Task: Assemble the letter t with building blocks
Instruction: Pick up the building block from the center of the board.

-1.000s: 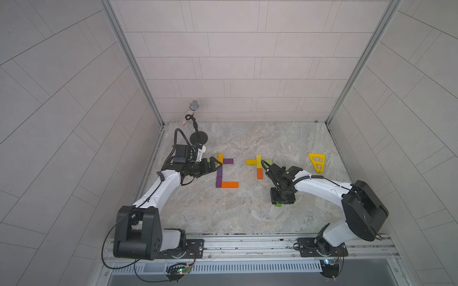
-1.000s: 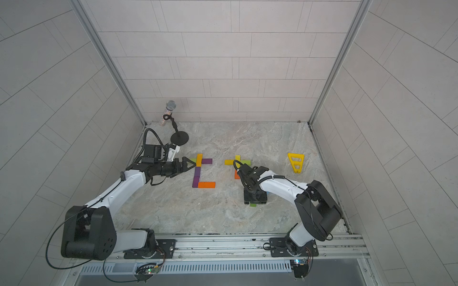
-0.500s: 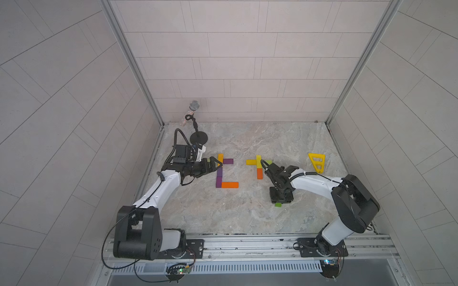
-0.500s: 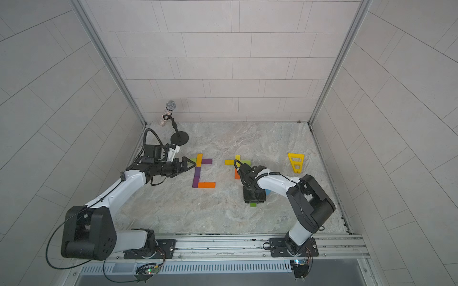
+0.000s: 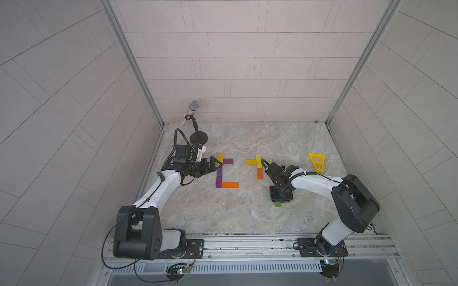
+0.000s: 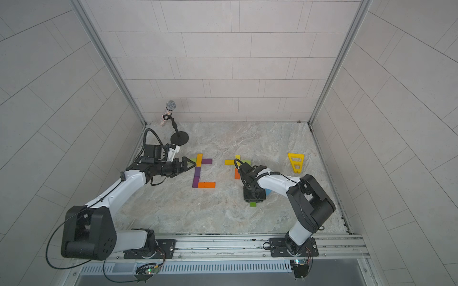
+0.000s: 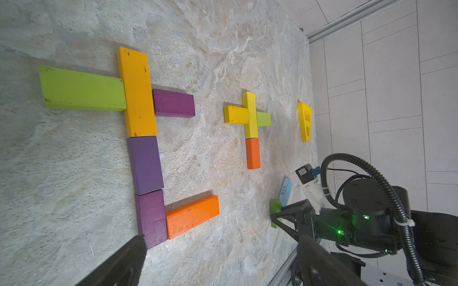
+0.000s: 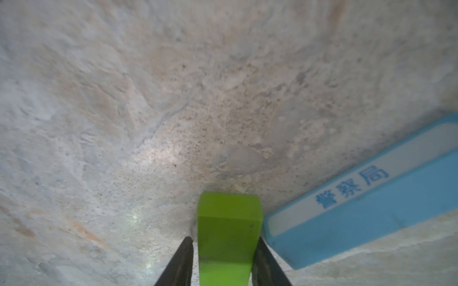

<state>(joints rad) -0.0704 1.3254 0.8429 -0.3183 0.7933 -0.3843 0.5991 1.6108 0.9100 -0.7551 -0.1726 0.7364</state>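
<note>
Lime green fills the foot of the right wrist view. A small lime green block [image 8: 228,222] sits between the fingers of the right gripper [image 8: 224,239], low on the marble table [image 8: 148,99]. One finger looks pressed to the block's side and a thin sliver of table shows at the other, so we cannot tell whether the grip is firm. The hold runs across the narrow width. We judge that this leaves the ends free to butt against other pieces. Just beside it lies a light blue block [image 8: 359,218] with printed characters.

Two letters lie farther back. The finished letter [image 7: 145,164] on the left arm's side looks whole: a crossbar, a yellow and purple stem, an orange foot. The unfinished letter [image 7: 250,114] near the right arm has its yellow and green crossbar, but its stem ends at one orange block [image 7: 253,153] with no foot — we take the green piece to be meant for there.

The left gripper [image 5: 216,164] hovers with its jaws spread wide and holding nothing, its tips just beside the top of the finished letter. It is probably kept there out of the other arm's way.

We see no containers. The nearest thing to one is the yellow slotted frame [image 5: 317,162], well apart from both letters, and its slots hold nothing that we can make out.
</note>
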